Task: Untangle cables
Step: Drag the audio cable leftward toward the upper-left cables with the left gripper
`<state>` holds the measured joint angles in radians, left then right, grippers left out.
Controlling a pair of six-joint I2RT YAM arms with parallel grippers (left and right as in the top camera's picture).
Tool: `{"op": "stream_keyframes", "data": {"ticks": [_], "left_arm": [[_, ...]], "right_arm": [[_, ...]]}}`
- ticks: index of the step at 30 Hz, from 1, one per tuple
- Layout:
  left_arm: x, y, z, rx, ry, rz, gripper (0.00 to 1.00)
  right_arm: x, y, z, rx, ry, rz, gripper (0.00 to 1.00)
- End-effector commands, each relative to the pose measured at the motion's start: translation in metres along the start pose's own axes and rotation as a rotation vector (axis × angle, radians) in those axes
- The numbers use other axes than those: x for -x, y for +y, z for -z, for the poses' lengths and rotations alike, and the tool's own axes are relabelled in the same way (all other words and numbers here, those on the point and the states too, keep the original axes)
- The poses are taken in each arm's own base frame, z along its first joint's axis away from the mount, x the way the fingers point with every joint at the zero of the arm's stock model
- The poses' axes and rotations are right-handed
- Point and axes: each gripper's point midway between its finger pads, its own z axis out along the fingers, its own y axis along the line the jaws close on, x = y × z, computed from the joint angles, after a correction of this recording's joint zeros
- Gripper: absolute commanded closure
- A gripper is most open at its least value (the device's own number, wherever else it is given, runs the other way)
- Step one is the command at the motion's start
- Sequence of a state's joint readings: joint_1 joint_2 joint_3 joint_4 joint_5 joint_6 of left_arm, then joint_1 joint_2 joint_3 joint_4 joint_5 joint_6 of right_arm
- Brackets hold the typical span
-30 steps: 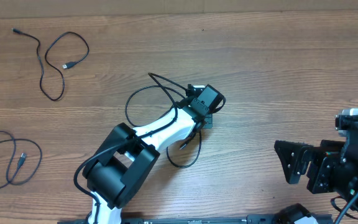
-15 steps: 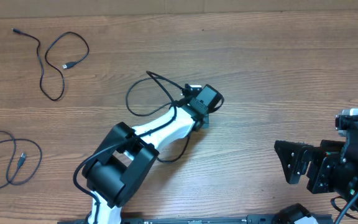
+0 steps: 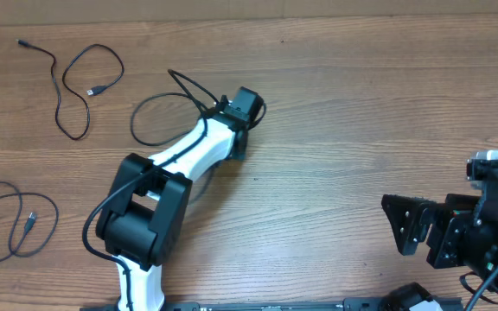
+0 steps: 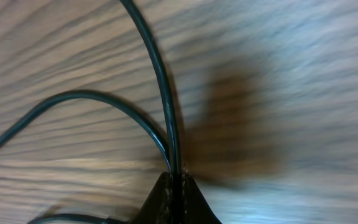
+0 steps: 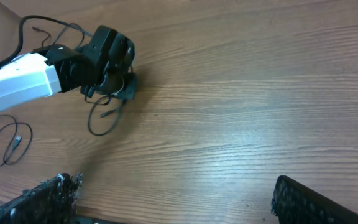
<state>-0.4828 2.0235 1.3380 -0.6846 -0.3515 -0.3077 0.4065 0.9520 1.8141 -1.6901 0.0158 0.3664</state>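
Three thin black cables lie apart on the wooden table. One cable [image 3: 188, 88] loops left of my left gripper [image 3: 239, 140], and the rest of it is partly hidden under the white arm. The left wrist view shows the left gripper [image 4: 174, 182] shut on that cable [image 4: 160, 74], with two strands running out from the closed fingertips. A second cable [image 3: 74, 82] lies spread at the far left back. A third cable [image 3: 11, 226] is coiled at the left edge. My right gripper [image 3: 435, 231] sits at the right front, and in its wrist view the right gripper [image 5: 179, 205] is open with only bare wood between the fingers.
The left arm [image 5: 17, 74] reaches across the table middle, with the held cable's loop [image 5: 104, 118] hanging below its gripper in the right wrist view. The table's back edge [image 3: 318, 10] runs along the top.
My left gripper has closed on the cable and moved left and toward the back of the table, dragging the cable's loop along. The right arm has not moved.
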Motion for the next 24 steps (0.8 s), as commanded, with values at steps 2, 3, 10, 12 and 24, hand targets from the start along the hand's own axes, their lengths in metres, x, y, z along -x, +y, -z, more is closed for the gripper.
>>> {"op": "stream_keyframes", "data": {"ticks": [2, 3, 10, 12, 24], "left_arm": [[-0.012, 0.042, -0.007, 0.100, 0.107, -0.383, 0.96], [-0.017, 0.050, -0.008, 0.111, 0.138, -0.428, 0.96], [-0.046, 0.116, -0.012, 0.202, 0.308, -0.315, 0.96], [-0.053, 0.132, -0.014, 0.210, 0.341, -0.258, 0.96], [-0.078, 0.129, -0.022, -0.090, 0.431, -0.252, 0.96]], "right_arm": [[0.007, 0.001, 0.003, 0.002, -0.033, -0.003, 0.00], [0.008, 0.001, 0.003, 0.003, -0.036, -0.003, 0.00], [0.008, 0.001, 0.003, 0.005, -0.038, -0.003, 0.00], [0.008, 0.001, 0.003, 0.005, -0.038, -0.003, 0.00], [0.012, 0.003, 0.003, 0.010, -0.053, -0.003, 0.00]]}}
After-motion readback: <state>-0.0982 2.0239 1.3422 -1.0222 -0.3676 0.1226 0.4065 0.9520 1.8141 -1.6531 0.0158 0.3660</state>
